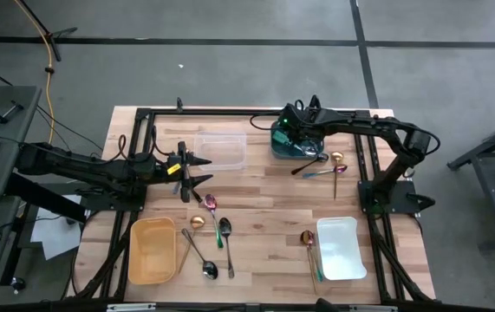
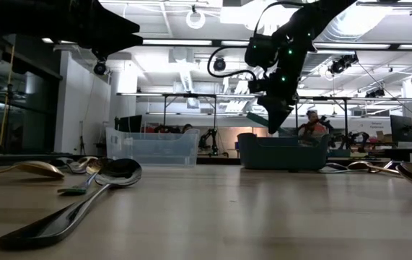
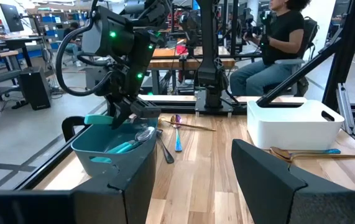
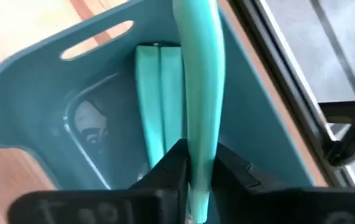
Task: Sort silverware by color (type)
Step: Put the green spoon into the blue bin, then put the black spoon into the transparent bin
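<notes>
Teal, slim and light, the spoon (image 4: 199,93) looks stiff but slick, pinched mid-handle in the right tool (image 4: 197,163) over the bin (image 4: 34,112); left tool (image 1: 197,170) waits wide.

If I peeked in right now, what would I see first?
The right hand hangs over the teal bin at the table's far edge, pinching a teal-handled utensil above two more already inside. The left hand waits open beside the clear container. Gold, black and pink spoons lie scattered near the orange bin.
</notes>
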`<state>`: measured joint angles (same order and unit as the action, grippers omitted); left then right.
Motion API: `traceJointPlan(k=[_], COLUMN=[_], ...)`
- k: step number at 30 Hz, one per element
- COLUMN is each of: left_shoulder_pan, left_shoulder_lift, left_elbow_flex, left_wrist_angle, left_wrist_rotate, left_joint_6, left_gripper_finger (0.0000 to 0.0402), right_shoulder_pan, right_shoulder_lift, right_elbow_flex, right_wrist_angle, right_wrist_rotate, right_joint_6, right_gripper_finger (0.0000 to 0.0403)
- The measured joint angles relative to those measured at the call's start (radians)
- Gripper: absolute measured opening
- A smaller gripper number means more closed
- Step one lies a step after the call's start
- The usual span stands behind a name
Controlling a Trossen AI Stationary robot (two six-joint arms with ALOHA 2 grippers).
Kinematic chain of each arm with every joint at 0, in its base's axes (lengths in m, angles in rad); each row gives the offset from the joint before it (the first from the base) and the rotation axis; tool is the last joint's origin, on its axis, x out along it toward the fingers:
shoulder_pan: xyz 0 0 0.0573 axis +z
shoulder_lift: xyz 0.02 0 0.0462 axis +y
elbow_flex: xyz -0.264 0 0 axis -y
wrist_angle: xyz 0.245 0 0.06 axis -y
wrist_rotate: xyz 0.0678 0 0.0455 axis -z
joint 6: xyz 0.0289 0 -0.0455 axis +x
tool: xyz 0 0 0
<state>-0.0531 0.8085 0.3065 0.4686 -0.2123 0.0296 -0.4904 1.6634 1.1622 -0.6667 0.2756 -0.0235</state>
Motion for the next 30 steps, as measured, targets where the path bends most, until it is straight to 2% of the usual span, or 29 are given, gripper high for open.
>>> traceJointPlan(k=[4, 8, 14, 19, 21, 23, 27, 30], left_shoulder_pan=[0.0, 0.0, 0.0, 0.0, 0.0, 0.0, 0.0, 0.0], left_shoulder_lift=[0.0, 0.0, 0.0, 0.0, 0.0, 0.0, 0.0, 0.0], left_elbow_flex=[0.0, 0.0, 0.0, 0.0, 0.0, 0.0, 0.0, 0.0], left_wrist_angle=[0.0, 0.0, -0.001, -0.002, -0.002, -0.002, -0.001, -0.002], left_wrist_rotate=[0.0, 0.0, 0.0, 0.0, 0.0, 0.0, 0.0, 0.0], left_joint_6=[0.0, 0.0, 0.0, 0.017, 0.016, 0.016, 0.016, 0.016], left_gripper_finger=[0.0202, 0.0202, 0.0202, 0.0202, 0.0202, 0.0202, 0.0202, 0.0202], right_shoulder_pan=[0.0, 0.0, 0.03, 0.142, 0.209, 0.288, 0.437, 0.515], right_shoulder_lift=[0.0, 0.0, -0.02, -0.135, -0.189, -0.245, -0.306, -0.308], right_elbow_flex=[0.0, 0.004, 0.067, 0.034, -0.019, -0.104, -0.3, -0.411], right_wrist_angle=[-0.001, -0.008, -0.113, -0.04, 0.062, 0.241, 0.679, 1.014], right_wrist_rotate=[-0.018, -0.024, -0.03, -0.098, -0.1, -0.102, -0.104, -0.102], right_joint_6=[0.0, 0.0, 0.0, 0.032, 0.058, 0.088, 0.119, 0.082], right_gripper_finger=[0.0118, 0.0153, 0.0163, 0.0164, 0.0165, 0.0165, 0.0165, 0.0165])
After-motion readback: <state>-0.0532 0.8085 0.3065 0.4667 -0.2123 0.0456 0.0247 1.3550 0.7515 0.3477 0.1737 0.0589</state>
